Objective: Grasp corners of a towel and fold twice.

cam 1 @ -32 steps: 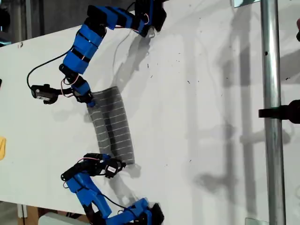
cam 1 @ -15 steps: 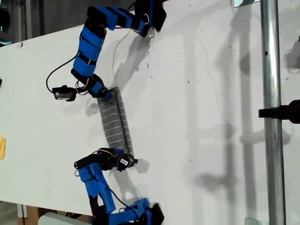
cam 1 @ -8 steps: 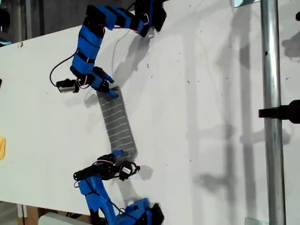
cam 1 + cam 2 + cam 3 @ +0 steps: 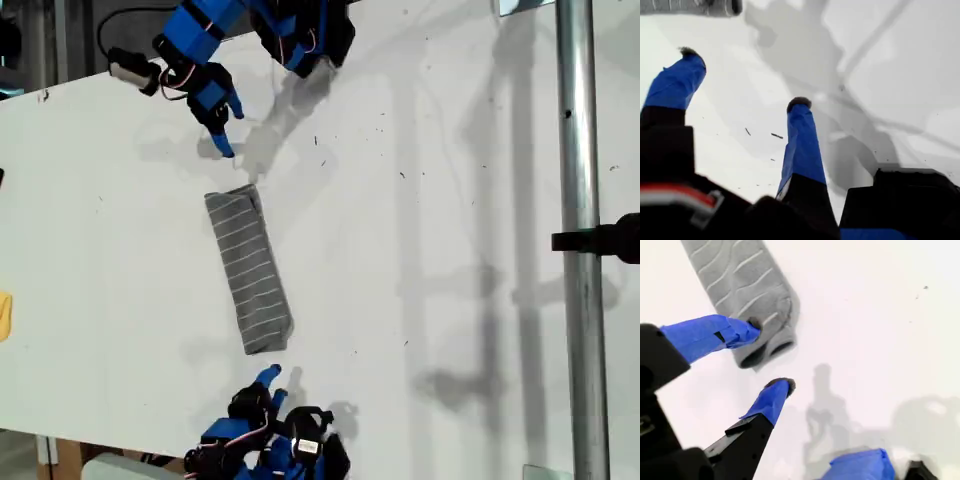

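The towel [image 4: 248, 272] lies as a narrow folded strip mid-desk [image 4: 430, 250], so both folds look done, with my first pincer [image 4: 742, 79] and my second pincer [image 4: 767, 354] both spread, empty and clear of its ends, leaving only retreat

Folded towel [image 4: 248, 270] (narrow strip), white table [image 4: 420, 250]

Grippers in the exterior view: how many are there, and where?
2. My first gripper hangs open above the towel, towards that view's top; my second gripper is open just below the towel's lower end.
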Controlling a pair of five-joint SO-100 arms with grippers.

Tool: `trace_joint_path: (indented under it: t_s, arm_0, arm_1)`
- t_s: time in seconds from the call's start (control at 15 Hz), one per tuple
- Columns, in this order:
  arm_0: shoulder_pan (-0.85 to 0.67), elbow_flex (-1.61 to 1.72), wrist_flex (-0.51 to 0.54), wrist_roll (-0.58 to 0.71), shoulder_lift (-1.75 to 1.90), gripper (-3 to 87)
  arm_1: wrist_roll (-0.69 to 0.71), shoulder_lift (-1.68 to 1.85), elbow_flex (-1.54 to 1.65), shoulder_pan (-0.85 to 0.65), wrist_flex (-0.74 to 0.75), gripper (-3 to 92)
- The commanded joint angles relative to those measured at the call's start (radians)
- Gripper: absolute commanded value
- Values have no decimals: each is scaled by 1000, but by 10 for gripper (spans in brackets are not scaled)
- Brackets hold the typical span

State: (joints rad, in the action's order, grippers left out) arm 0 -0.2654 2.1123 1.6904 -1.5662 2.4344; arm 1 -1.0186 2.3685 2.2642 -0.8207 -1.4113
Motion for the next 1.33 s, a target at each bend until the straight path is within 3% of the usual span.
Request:
trace_joint_path:
  t_s: [0.0,0.2,0.33,0.47,0.6,0.87,1.0,1.27]
  arm_0:
    - [209,181,-83,-278,187,145]
    - [316,414,-287,-318,241,125]
    - [327,528,-399,-272,281,103]
    - [308,703,-443,-250,543,40]
    - [236,879,-354,-141,1052,-24]
    - [210,925,-344,-190,1042,-10]
    - [209,928,-345,-195,1042,-9]
    - [207,930,-345,-193,1042,-9]
  arm_1:
    - [-161,373,138,140,-81,333]
    - [-305,515,261,291,-94,354]
    - [-272,489,255,267,-81,360]
    - [-167,388,239,218,31,360]
    - [-46,192,193,129,212,362]
    - [14,-390,55,32,614,381]
    - [5,-673,-124,58,689,394]
    - [-35,-1006,-480,150,675,400]
